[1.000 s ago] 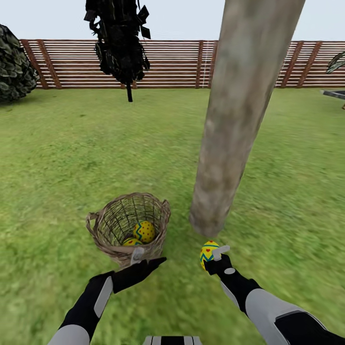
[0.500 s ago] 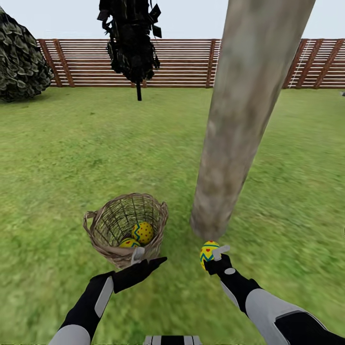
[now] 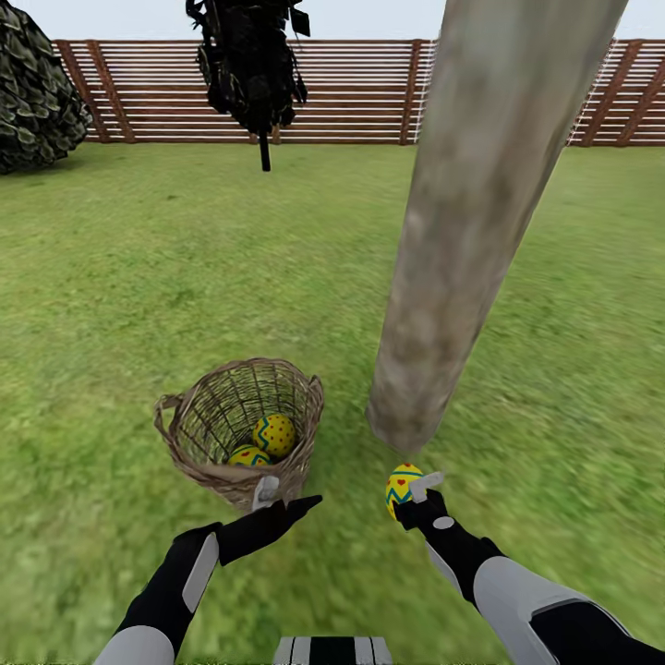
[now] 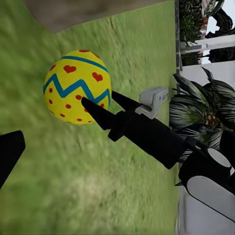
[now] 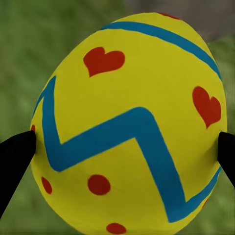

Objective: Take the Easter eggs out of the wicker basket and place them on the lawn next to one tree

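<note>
A: Left to right. Wicker basket [image 3: 238, 427] sits on the lawn [image 3: 139, 277], left of the tree [image 3: 480, 212]; we count two Easter eggs [image 3: 273, 434] inside, touching, at its near side.

B: Left gripper [image 3: 282, 499]?

A: It hovers just on the near side of the basket rim, holding nothing. Its fingers are spread; one dark finger shows at each side of the left wrist view.

B: And the right side?

A: Right gripper [image 3: 406, 494] is pinching the third egg [image 5: 129, 122], one dark pad at each flank. We judge the egg's long axis roughly upright in the head view. It is held low over the grass.

B: The relation that matters?

A: The trunk base lies just beyond the held egg, slightly left of it, near but apart. The right arm is plainly the nearer to the tree, so in our judgement setting down there only needs a short drop and a release. One egg out, two left in the basket
</note>
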You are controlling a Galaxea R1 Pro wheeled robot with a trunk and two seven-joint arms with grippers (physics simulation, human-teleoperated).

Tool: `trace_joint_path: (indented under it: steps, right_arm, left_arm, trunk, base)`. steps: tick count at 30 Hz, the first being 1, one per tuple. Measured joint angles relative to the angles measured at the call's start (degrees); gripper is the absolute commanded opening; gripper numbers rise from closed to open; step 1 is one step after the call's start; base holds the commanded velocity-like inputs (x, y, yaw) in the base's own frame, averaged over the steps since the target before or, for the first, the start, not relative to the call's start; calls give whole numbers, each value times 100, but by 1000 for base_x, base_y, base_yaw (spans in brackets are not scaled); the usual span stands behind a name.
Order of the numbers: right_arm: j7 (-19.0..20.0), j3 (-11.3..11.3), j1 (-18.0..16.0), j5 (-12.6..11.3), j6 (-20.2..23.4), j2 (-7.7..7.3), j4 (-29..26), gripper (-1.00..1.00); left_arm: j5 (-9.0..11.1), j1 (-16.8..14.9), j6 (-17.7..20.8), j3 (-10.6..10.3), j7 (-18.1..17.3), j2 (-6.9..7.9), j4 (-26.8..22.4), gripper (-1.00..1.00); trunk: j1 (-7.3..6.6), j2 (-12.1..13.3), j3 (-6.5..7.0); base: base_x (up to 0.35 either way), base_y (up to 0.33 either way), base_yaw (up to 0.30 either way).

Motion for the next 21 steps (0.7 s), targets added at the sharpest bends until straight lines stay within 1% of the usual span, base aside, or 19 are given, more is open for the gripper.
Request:
trace_joint_path:
  steps: [21]
  right_arm:
    - [9, 0, 0, 0, -7, -1, 0, -100]
  left_arm:
    - [-1, 0, -2, 0, 1, -1, 2, 100]
  trunk:
    - [54, -28, -466]
  base:
    - [0, 0, 0]
